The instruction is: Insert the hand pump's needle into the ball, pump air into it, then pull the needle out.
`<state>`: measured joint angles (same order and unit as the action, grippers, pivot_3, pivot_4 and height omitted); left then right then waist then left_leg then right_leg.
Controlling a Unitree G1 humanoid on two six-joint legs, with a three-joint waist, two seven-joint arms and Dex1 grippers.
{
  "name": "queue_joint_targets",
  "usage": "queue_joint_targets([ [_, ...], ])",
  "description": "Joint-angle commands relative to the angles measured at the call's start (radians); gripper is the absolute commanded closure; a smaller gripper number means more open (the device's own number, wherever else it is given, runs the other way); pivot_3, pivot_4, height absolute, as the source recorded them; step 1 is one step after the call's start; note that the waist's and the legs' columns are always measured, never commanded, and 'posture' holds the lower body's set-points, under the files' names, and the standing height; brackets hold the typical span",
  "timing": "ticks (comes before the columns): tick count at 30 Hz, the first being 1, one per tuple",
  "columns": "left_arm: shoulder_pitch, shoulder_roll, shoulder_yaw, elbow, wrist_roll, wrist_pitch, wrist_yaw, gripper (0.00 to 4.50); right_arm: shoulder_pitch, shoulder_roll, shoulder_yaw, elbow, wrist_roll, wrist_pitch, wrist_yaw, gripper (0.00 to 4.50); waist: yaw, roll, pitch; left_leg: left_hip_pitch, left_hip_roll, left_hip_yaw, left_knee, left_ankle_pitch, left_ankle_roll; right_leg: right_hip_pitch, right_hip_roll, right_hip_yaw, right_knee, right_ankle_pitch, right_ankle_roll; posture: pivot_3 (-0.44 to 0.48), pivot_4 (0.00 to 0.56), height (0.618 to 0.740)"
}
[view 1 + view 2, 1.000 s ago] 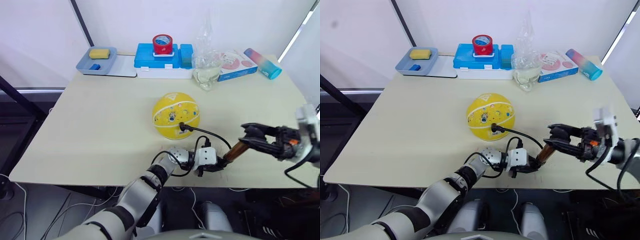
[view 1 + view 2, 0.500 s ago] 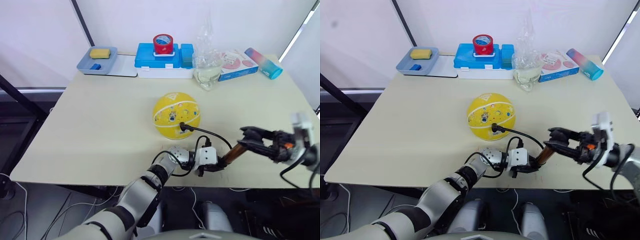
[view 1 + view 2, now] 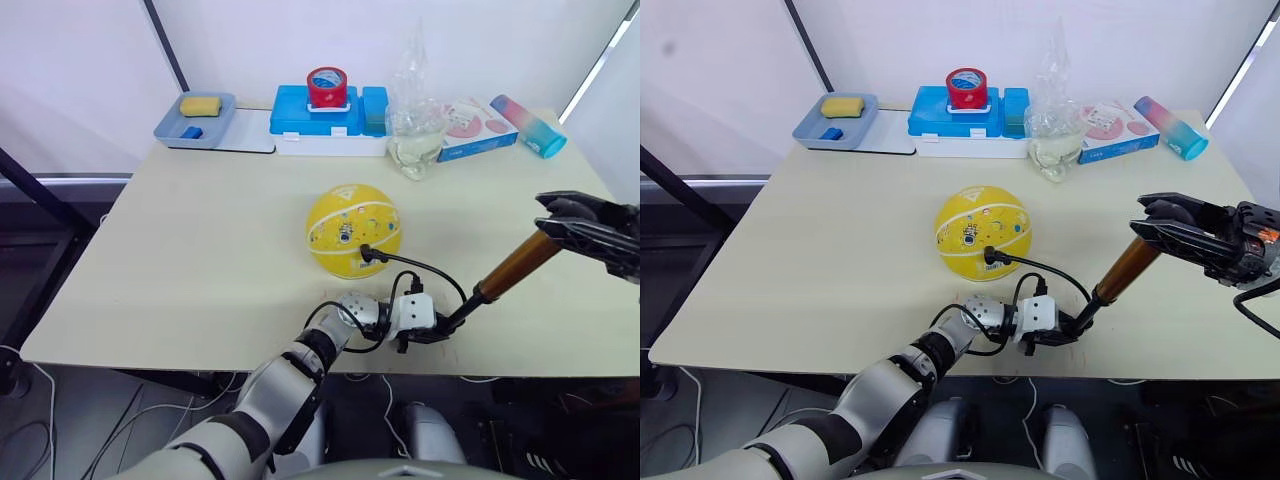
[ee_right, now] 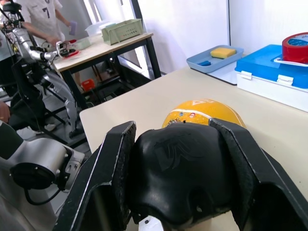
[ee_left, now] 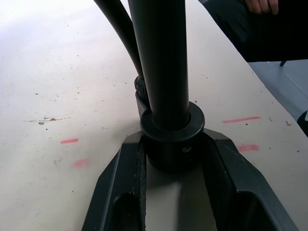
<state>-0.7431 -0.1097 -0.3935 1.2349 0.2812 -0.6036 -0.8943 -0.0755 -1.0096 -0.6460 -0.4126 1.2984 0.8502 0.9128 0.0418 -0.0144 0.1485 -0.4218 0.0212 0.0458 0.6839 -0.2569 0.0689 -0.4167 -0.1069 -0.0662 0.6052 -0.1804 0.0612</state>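
Ball (image 3: 352,230): sitting mid-counter (image 3: 200,240), needle (image 3: 366,252) plugged into its near side.
Left claw (image 3: 425,334): clamping the hand pump (image 3: 497,282) base at the counter's near edge.
Right claw (image 3: 1160,221): gripping the pump's black handle, raised rightward.

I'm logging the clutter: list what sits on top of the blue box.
A red tape roll stands on the blue box, on a white patch of its lid. What the box holds can't be seen, since the lid is closed.
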Motion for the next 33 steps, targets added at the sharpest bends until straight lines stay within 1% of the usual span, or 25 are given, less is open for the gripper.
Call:
queue_joint_targets([
  [1,0.025,0.005,-0.038,0.045,0.050,0.020,-0.014,3.36,0.087,0.024,0.042,-0.068,-0.132,-0.063,0.045,2.58,0.000,-0.001,-0.001,0.000,0.000,0.000,0.000,0.000,0.000,0.000,0.000,0.000,0.000,0.000,0.000,0.000,0.150,0.739],
  [4,0.025,0.005,-0.037,0.045,0.050,0.020,-0.012,3.36,0.157,0.053,0.137,-0.068,-0.284,-0.157,0.090,2.58,-0.001,-0.002,-0.001,0.000,0.000,-0.001,0.000,0.000,0.000,0.001,0.000,0.000,0.000,-0.002,0.003,0.000,0.150,0.739],
  [8,0.026,0.008,-0.037,0.044,0.051,0.019,-0.012,3.36,0.198,0.102,0.243,-0.030,-0.413,-0.258,0.118,2.58,-0.001,-0.002,-0.002,0.002,0.000,0.000,0.000,0.000,0.000,0.002,0.001,0.000,0.000,-0.002,0.003,0.000,0.150,0.739],
  [11,0.026,0.009,-0.036,0.043,0.051,0.019,-0.010,3.36,0.240,0.133,0.357,0.018,-0.559,-0.364,0.144,2.58,-0.001,-0.003,-0.002,0.002,0.000,0.000,0.000,0.000,0.000,0.002,0.001,0.000,0.000,-0.002,0.003,0.000,0.150,0.739],
  [15,0.028,0.011,-0.034,0.041,0.050,0.018,-0.011,3.36,0.247,0.159,0.403,0.052,-0.622,-0.430,0.151,2.58,-0.002,-0.003,-0.003,0.002,0.000,0.000,0.000,0.000,0.000,0.002,0.001,0.000,0.000,-0.002,0.003,0.000,0.150,0.739],
  [19,0.028,0.010,-0.035,0.041,0.050,0.018,-0.014,3.36,0.230,0.165,0.372,0.050,-0.582,-0.432,0.155,2.58,-0.002,-0.006,-0.004,0.004,0.001,-0.001,0.000,0.000,0.000,0.003,0.001,-0.001,0.000,-0.002,0.003,0.000,0.150,0.739],
  [21,0.027,0.011,-0.035,0.041,0.051,0.018,-0.015,3.36,0.213,0.156,0.314,0.030,-0.508,-0.402,0.161,2.58,-0.001,-0.006,-0.004,0.004,0.001,-0.001,0.000,0.000,0.000,0.003,0.001,-0.001,0.000,-0.002,0.003,0.000,0.150,0.739],
  [27,0.024,0.004,-0.031,0.042,0.048,0.022,-0.011,3.36,0.159,0.106,0.172,0.004,-0.367,-0.309,0.159,2.58,0.000,-0.004,-0.003,0.003,0.000,0.000,0.000,0.000,0.000,0.002,0.000,0.000,0.000,0.000,0.000,0.000,0.150,0.739],
  [29,0.022,-0.001,-0.027,0.043,0.044,0.024,-0.011,3.36,0.150,0.081,0.129,0.009,-0.345,-0.287,0.169,2.58,0.000,-0.004,-0.003,0.002,0.000,0.000,0.000,0.000,0.000,0.002,0.000,0.000,0.000,-0.001,0.001,0.000,0.150,0.739],
  [33,0.020,-0.004,-0.025,0.043,0.044,0.025,-0.008,3.36,0.108,0.031,0.046,0.001,-0.237,-0.203,0.151,2.58,0.000,-0.003,-0.002,0.002,0.000,0.000,0.000,0.000,0.000,0.001,0.000,0.000,0.000,-0.001,0.001,0.000,0.150,0.739],
])
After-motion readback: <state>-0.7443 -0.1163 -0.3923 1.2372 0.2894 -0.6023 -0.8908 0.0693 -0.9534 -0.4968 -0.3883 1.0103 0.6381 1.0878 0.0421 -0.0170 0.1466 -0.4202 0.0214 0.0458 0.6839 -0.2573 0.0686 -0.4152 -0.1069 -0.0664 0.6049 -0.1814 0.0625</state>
